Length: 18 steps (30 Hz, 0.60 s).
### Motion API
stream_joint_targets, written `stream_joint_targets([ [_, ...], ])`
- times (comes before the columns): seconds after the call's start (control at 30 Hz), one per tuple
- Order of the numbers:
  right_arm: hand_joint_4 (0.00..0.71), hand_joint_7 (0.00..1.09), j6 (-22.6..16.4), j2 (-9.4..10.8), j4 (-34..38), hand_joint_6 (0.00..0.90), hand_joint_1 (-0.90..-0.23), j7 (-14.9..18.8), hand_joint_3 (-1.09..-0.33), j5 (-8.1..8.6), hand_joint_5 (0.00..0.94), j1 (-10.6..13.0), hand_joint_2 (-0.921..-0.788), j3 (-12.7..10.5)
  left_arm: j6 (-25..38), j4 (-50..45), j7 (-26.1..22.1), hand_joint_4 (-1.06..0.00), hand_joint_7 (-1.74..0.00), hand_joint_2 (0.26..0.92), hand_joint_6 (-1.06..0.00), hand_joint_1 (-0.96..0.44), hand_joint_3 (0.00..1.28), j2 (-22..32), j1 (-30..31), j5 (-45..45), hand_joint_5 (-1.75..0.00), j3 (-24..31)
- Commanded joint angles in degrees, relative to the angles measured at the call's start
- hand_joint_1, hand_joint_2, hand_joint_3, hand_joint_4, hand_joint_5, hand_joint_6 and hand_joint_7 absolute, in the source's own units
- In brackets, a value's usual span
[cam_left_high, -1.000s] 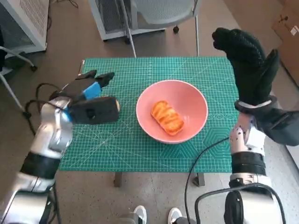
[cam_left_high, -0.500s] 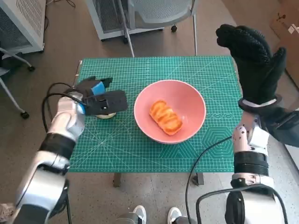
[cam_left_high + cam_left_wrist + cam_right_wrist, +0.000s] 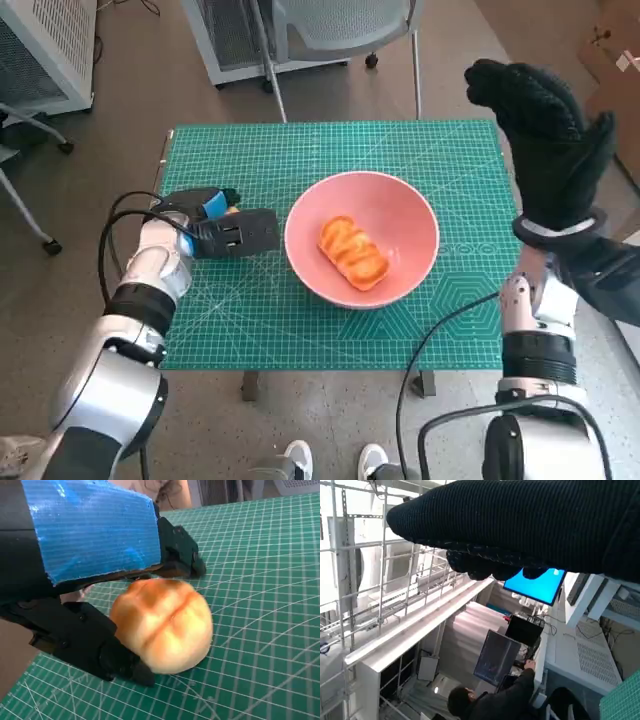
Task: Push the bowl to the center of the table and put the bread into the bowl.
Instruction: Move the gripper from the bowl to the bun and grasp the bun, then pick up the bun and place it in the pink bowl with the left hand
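Meanwhile the left hand [image 3: 225, 232] grips a round bread roll [image 3: 162, 625]; the right hand [image 3: 545, 135] is raised, fingers curled together.

Bread [image 3: 353, 251] in pink bowl [image 3: 410, 215]

The head camera looked steeply down on the green surface [image 3: 300, 310] from above. The left wrist camera sat low and close behind the left hand [image 3: 90, 545], sharing that mat. The right wrist camera faced outward past the right hand [image 3: 530, 525] into the room.
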Motion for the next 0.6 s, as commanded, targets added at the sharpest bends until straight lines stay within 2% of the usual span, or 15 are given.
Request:
stream_joint_targets([
  [0.03, 0.314, 0.0, 1.0, -0.3, -0.1, 0.455, -0.644, -0.5, -0.742, 0.23, 0.001, 1.5, -0.921, -0.1, -0.8, -1.7, -1.5, -0.74, -1.21, 0.732, -0.63, 0.01, 0.38, 2.0, -1.8, -0.4, -1.11, 0.0],
  [0.17, 0.316, 0.01, 1.1, -0.1, -0.1, 0.463, -0.643, -1.0, -0.743, -0.05, 0.002, 1.5, -0.921, 0.0, -1.1, -3.9, -2.6, -0.74, -1.27, 0.821, -0.6, 0.0, 0.24, 2.8, -1.8, -1.5, -1.05, 0.8],
  [0.3, 0.32, 0.01, 0.9, 0.1, 0.2, 0.469, -0.643, -1.3, -0.743, -0.3, 0.003, 1.4, -0.921, 0.1, -1.3, -6.9, -3.0, -0.74, -1.28, 0.84, -0.59, 0.0, 0.21, 3.7, -1.3, -2.3, -1.05, 1.6],
  [0.43, 0.321, 0.01, 0.7, 0.3, 0.6, 0.471, -0.643, -1.5, -0.741, -0.38, 0.003, 1.3, -0.921, 0.2, -1.3, -10.7, -3.1, -0.75, -1.23, 0.9, -0.58, 0.0, 0.1, 4.8, -0.2, -2.8, -1.09, 2.4],
  [0.6, 0.322, 0.01, 0.6, 0.4, 0.7, 0.471, -0.636, -1.4, -0.74, -0.3, 0.003, 1.2, -0.921, 0.3, -0.8, -15.4, -3.3, -0.75, -1.19, 0.916, -0.58, 0.0, 0.07, 6.0, 1.4, -3.3, -1.12, 3.2],
])
